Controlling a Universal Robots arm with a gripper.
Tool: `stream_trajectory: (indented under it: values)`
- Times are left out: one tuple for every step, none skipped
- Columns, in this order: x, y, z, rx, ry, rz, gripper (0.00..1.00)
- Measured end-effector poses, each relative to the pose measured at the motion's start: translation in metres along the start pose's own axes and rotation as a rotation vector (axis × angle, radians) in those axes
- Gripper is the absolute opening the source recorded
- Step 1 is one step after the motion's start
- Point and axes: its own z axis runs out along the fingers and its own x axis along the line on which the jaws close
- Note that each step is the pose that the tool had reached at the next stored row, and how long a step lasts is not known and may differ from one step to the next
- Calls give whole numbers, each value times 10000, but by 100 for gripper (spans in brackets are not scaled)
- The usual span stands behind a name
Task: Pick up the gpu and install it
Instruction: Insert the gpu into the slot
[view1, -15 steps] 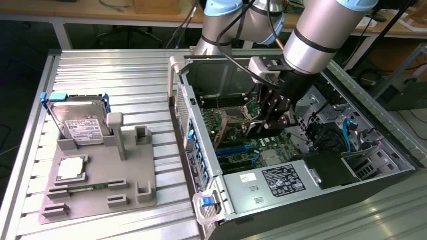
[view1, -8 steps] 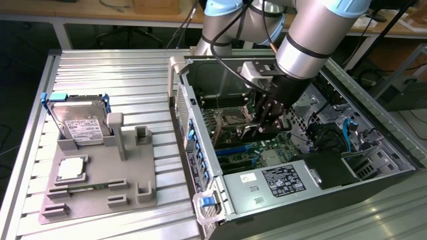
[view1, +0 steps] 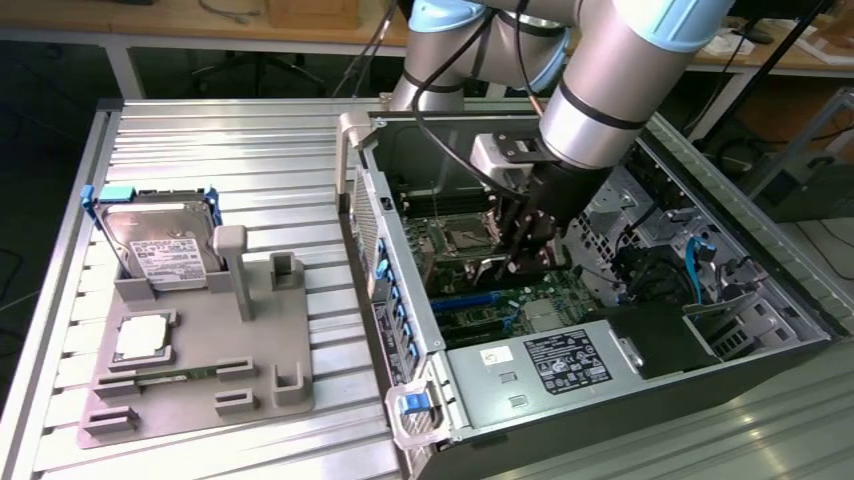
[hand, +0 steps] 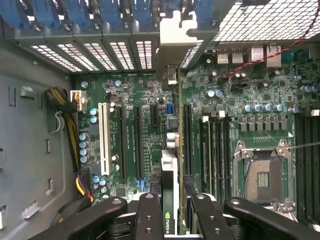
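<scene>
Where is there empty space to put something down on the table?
Bare ribbed table lies behind the hard drive, and between the grey holder tray and the computer case. Inside the case is crowded: the gripper holds the gpu over the motherboard.

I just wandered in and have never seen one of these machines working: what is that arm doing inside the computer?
The robot arm has reached into the open computer case, and its tool is shut on the gpu, a thin card held edge-on. The card hangs over the green motherboard, in line with the long black slots, its silver bracket up against the slotted back wall of the case. On the grey tray beside the case, a hard drive sits in its holder.
</scene>
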Motion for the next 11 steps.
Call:
stream_trajectory:
  values:
    - [1,12,15,0,1,1,27]
    - [2,29,32,1,0,0,27]
    - [3,43,45,2,0,0,27]
    - [4,65,68,2,0,0,27]
    - [5,85,80,2,2,1,27]
    - [6,97,84,1,3,0,27]
    - [7,110,87,1,3,0,27]
    - [6,117,91,2,1,0,27]
    - [6,120,96,2,-1,0,27]
    - [6,122,100,2,-1,-1,27]
    - [7,123,99,1,2,-1,27]
